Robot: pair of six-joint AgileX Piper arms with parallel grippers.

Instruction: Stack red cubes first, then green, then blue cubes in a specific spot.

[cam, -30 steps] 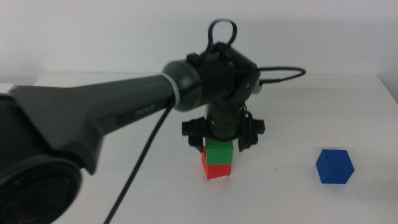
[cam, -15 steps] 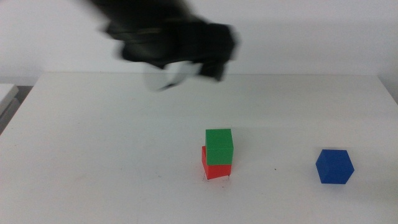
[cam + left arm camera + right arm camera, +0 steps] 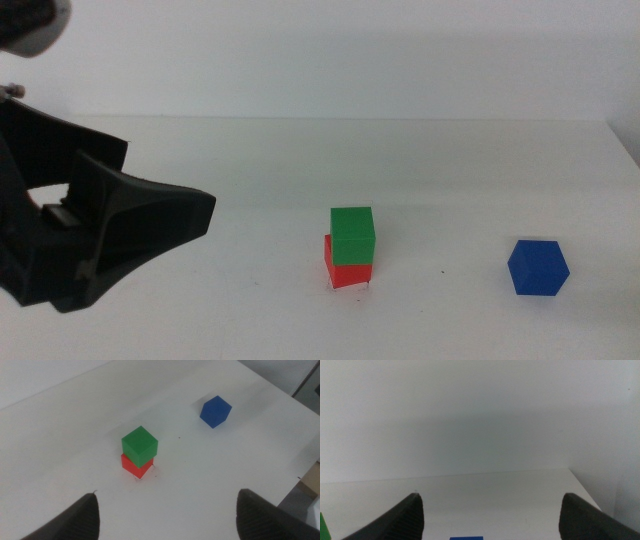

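Observation:
The green cube (image 3: 352, 234) sits on the red cube (image 3: 346, 273) at the table's middle, turned slightly askew. Both show in the left wrist view, green (image 3: 140, 443) on red (image 3: 136, 466). The spot is hidden under the red cube. The blue cube (image 3: 538, 267) lies alone to the right, and also shows in the left wrist view (image 3: 215, 411). My left gripper (image 3: 167, 494) is open and empty, raised well back from the stack; its arm (image 3: 100, 240) fills the middle view's left side. My right gripper (image 3: 491, 495) is open and empty, with the blue cube's top (image 3: 466, 538) just past it.
A tiny dark speck (image 3: 441, 272) lies on the white table (image 3: 200, 150) between the stack and the blue cube. The table's right edge (image 3: 300, 475) runs close beyond the blue cube. A white wall stands behind the table.
My left gripper let go of the green cube on the red one, rose, and pulled back to the left side. The stack and the blue cube have not moved.

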